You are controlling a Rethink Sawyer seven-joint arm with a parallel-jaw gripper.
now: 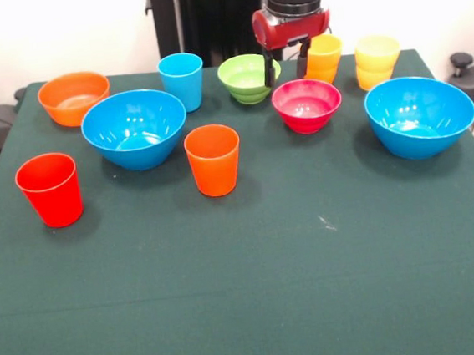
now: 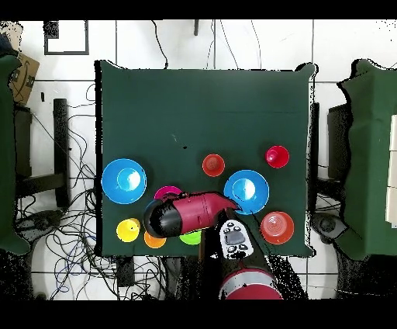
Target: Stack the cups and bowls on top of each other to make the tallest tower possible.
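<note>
My gripper (image 1: 285, 69) hangs open and empty at the table's far side, between the lime-green bowl (image 1: 248, 77) and the yellow-orange cup (image 1: 324, 58), just behind the pink-red bowl (image 1: 306, 104). In the overhead view the arm's head (image 2: 164, 217) hides it. A pale yellow cup (image 1: 377, 61), light blue cup (image 1: 181, 80) and orange bowl (image 1: 74, 97) stand in the far row. Two large blue bowls (image 1: 134, 129) (image 1: 420, 115), an orange cup (image 1: 213, 159) and a red cup (image 1: 50, 189) stand nearer. All stand upright and apart.
The green cloth table (image 1: 256, 293) has open room across its near half. The robot's pedestal (image 1: 205, 21) stands behind the far edge. Cables lie on the floor around the table (image 2: 70, 233).
</note>
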